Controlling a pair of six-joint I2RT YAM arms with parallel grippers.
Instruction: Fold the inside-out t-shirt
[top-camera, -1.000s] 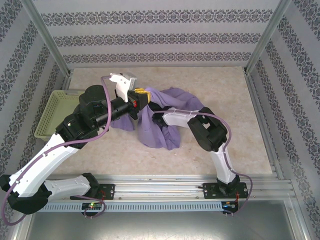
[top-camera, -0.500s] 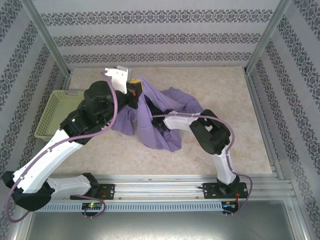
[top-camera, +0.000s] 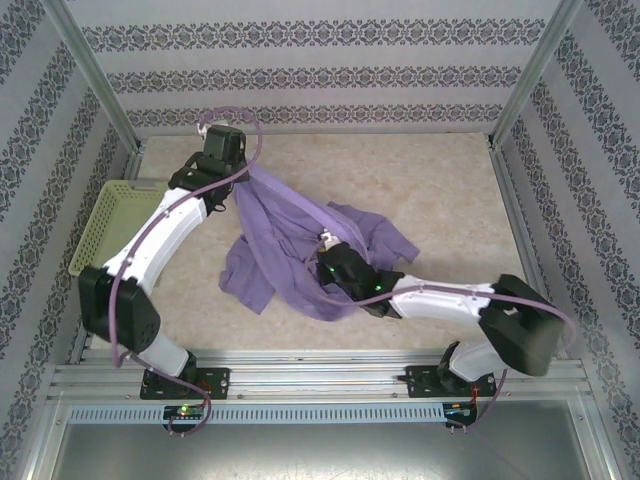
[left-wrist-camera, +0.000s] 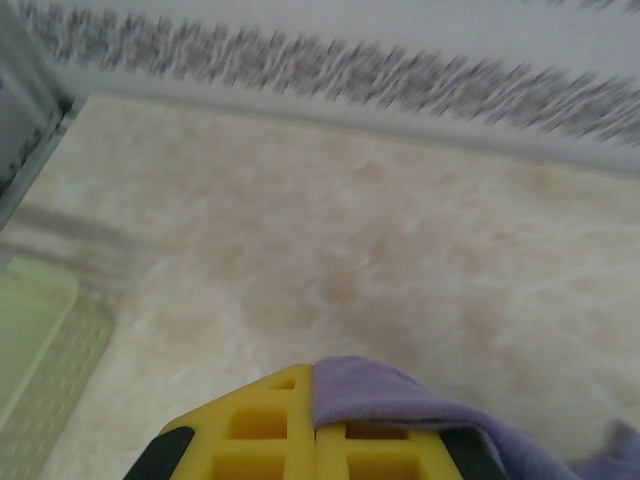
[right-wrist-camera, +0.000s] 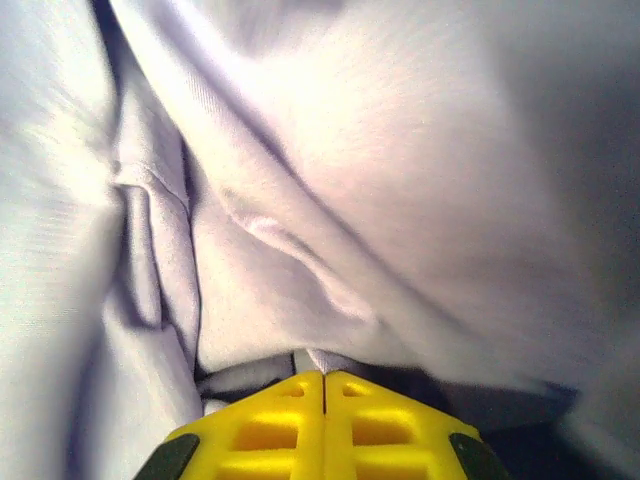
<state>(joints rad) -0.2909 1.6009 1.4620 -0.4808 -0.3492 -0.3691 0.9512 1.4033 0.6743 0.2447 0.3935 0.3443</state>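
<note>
The inside-out t-shirt (top-camera: 290, 235) is a lavender bundle in the middle of the table, drawn out in a band towards the back left. My left gripper (top-camera: 243, 172) is at the far end of that band, shut on an edge of the cloth. In the left wrist view its yellow fingers (left-wrist-camera: 260, 430) meet with a purple fold (left-wrist-camera: 400, 395) pinched between them above the table. My right gripper (top-camera: 322, 248) is pushed into the middle of the bundle. Its fingers (right-wrist-camera: 270, 430) are closed, with a small tuck of the t-shirt (right-wrist-camera: 330, 250) at the tips.
A yellow-green basket (top-camera: 105, 225) sits at the left edge, also seen at the lower left of the left wrist view as the basket (left-wrist-camera: 35, 340). Patterned walls and metal posts close in the beige table (top-camera: 450, 200). The rail (top-camera: 320, 375) runs along the front.
My left arm has swung to the back left, pulling the shirt edge out with it. My right arm has risen, and its jaws have shut.
</note>
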